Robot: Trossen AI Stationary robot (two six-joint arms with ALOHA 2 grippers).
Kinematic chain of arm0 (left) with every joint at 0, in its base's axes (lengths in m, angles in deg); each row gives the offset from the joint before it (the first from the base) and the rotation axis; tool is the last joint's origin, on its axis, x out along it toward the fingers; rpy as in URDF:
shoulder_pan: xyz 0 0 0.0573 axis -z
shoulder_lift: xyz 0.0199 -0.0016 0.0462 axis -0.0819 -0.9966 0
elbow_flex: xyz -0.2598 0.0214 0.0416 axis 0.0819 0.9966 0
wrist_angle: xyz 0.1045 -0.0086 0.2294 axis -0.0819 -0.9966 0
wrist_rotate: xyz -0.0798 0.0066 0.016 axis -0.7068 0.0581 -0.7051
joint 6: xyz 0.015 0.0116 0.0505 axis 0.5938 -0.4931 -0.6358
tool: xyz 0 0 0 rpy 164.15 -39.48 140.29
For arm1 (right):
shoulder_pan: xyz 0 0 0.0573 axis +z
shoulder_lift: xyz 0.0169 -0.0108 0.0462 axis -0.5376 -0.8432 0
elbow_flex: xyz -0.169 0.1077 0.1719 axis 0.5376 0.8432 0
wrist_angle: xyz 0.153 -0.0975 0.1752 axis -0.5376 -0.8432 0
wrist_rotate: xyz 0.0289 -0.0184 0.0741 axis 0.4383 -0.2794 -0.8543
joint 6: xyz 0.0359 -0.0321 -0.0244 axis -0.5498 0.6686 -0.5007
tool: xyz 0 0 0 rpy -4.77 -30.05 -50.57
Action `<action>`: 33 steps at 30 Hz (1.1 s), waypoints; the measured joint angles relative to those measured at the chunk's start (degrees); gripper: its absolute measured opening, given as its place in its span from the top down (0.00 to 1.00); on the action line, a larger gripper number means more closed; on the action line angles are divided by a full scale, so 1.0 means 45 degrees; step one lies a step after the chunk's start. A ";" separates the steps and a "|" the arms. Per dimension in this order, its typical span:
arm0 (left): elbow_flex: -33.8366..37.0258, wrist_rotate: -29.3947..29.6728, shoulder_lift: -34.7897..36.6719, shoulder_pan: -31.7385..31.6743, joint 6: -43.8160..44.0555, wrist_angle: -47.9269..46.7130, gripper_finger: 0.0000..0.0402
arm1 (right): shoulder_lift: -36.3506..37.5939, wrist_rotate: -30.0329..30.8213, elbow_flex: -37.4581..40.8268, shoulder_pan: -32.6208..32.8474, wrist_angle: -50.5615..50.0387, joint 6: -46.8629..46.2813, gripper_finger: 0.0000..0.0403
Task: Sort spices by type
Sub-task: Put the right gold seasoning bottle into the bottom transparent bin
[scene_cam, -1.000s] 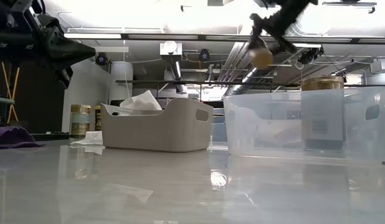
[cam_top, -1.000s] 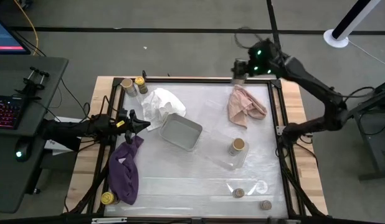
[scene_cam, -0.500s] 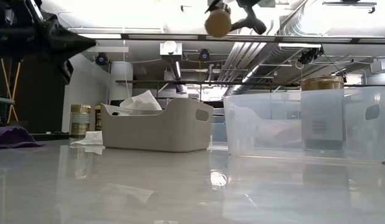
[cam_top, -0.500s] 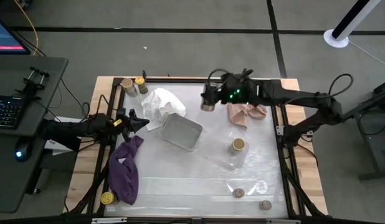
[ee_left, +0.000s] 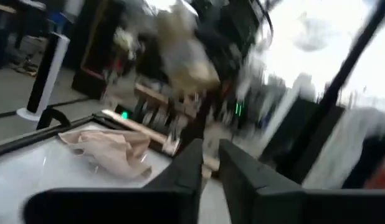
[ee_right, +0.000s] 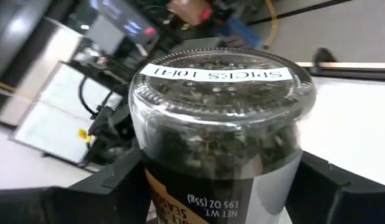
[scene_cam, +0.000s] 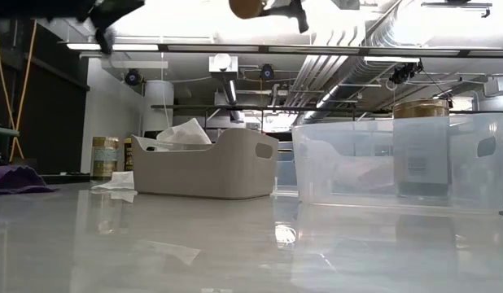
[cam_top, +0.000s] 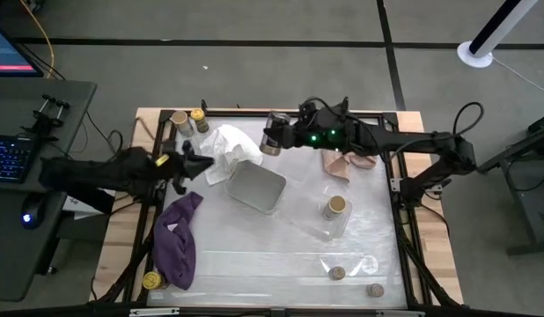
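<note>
My right gripper (cam_top: 274, 143) is shut on a glass spice jar (ee_right: 223, 124) of dark flakes, high over the far edge beside the white cloth (cam_top: 226, 148); the low view shows it at its top edge (scene_cam: 247, 6). My left gripper (cam_top: 200, 162) is raised near the left edge with its fingers close together and nothing between them (ee_left: 210, 168). A tan-topped jar (cam_top: 179, 119) and a yellow-lidded one (cam_top: 199, 115) stand at the far-left corner. Another tan-topped jar (cam_top: 335, 207) stands in a clear bin. A yellow-lidded jar (cam_top: 151, 281) and two tiny jars (cam_top: 337, 273) (cam_top: 375, 289) stand by the near edge. My right gripper pinches the jar's glass side wall (ee_right: 180, 186) between its two fingers (ee_right: 102, 186), one on each side. The end with the white label (ee_right: 217, 73) faces the wrist camera. The jar is lifted clear of the table and tipped off upright.
A grey plastic bin (cam_top: 254, 187) sits mid-table, and the clear bin (cam_top: 318, 224) lies to its right. A pink cloth (cam_top: 347, 157) lies at the far right and a purple cloth (cam_top: 177, 238) at the near left. A desk with a keyboard stands left of the table.
My right gripper has carried the jar from the far-right corner toward the table's left along the far edge, rising in the low view. My left gripper has lifted and shifted slightly toward the far edge.
</note>
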 joint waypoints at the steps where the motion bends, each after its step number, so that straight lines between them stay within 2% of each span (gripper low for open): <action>1: -0.0803 -0.0356 -0.0888 0.0000 -0.0600 -0.0459 0.81 | -0.0028 -0.0211 0.0000 -0.0065 0.0263 0.0011 0.32; 4: -0.3225 -0.0913 -0.3446 0.0000 -0.2373 -0.1986 0.66 | -0.0041 -0.0724 0.0000 -0.0174 0.0832 0.0245 0.32; 8: -0.6265 -0.0894 -0.6161 0.0000 -0.4996 -0.3765 0.45 | -0.0041 -0.0915 0.0000 -0.0189 0.1492 0.0332 0.32; 11: -0.8252 0.0011 -0.7654 0.0000 -0.7161 -0.4921 0.31 | -0.0041 -0.0942 0.0000 -0.0105 0.1997 0.0336 0.32; 14: -0.9741 0.1237 -0.8611 0.0021 -0.8565 -0.5922 0.22 | -0.0018 -0.0709 0.0000 -0.0107 0.2336 0.0337 0.32; 17: -1.0813 0.2258 -0.9014 0.0120 -0.9284 -0.6661 0.17 | 0.0058 -0.0586 -0.0013 -0.0193 0.2870 0.0338 0.32; 20: -1.1210 0.3698 -0.9021 0.0360 -0.9679 -0.7269 0.16 | 0.0011 -0.0482 -0.0023 -0.0305 0.3326 0.0332 0.32; 26: -1.1297 0.7428 -0.8815 0.1076 -1.1525 -0.6356 0.16 | 0.0003 0.0391 -0.0001 -0.0374 0.3646 -0.0094 0.32; 29: -1.1283 0.8092 -0.9002 0.1308 -1.2994 -0.5402 0.16 | -0.0036 0.0998 0.0010 -0.0392 0.3844 -0.0612 0.32; 33: -1.1283 0.7771 -0.9345 0.1360 -1.4418 -0.4522 0.16 | -0.0041 0.1670 0.0010 -0.0406 0.4373 -0.0694 0.32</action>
